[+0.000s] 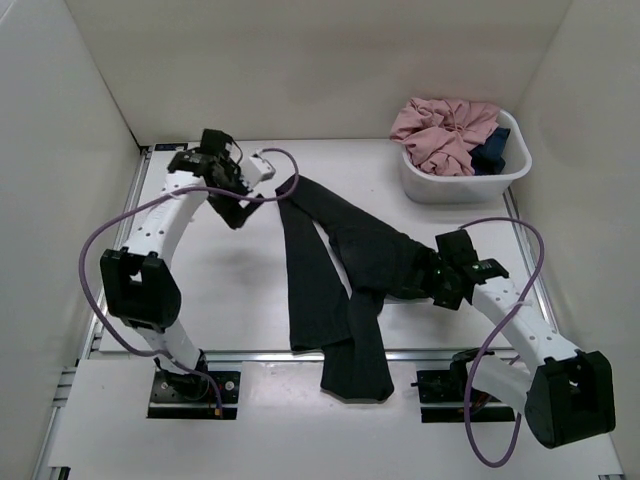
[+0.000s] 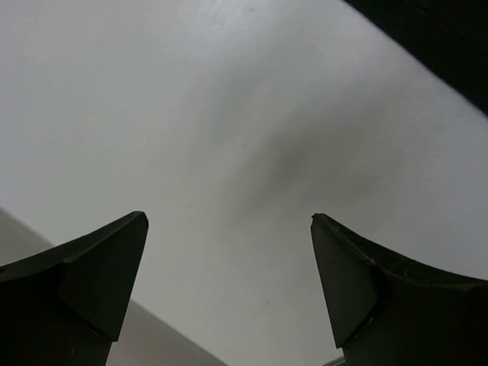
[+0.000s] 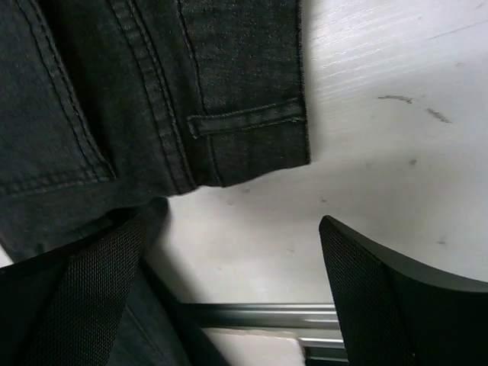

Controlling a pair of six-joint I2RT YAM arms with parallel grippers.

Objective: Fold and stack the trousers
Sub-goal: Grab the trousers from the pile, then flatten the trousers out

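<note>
Top view, clock set on the table (image 1: 230, 290), 12 away from my bases. The trousers (image 1: 325, 270) sprawl across the middle. One narrow end reaches toward 11. The bulk is bunched toward 3, and a long fold runs down past the near rail at 6. My left gripper (image 1: 238, 212) hangs at about 10, just beside that narrow end. Its jaws are spread wide over bare tabletop (image 2: 229, 114), with only a dark edge of cloth (image 2: 435, 38) at the wrist view's 1 o'clock corner. There is open room from 7 to 10. My right gripper (image 1: 428, 278) sits at 3 against the bunched cloth. Its fingers are apart, table and some trouser cloth between them. A stitched trouser edge (image 3: 244, 130) lies just ahead of the gap, and the left finger (image 3: 91, 290) overlaps the fabric. A white bin (image 1: 465, 185) stands at 1, holding a pink garment (image 1: 445, 130) and a dark blue cloth (image 1: 493, 150).
</note>
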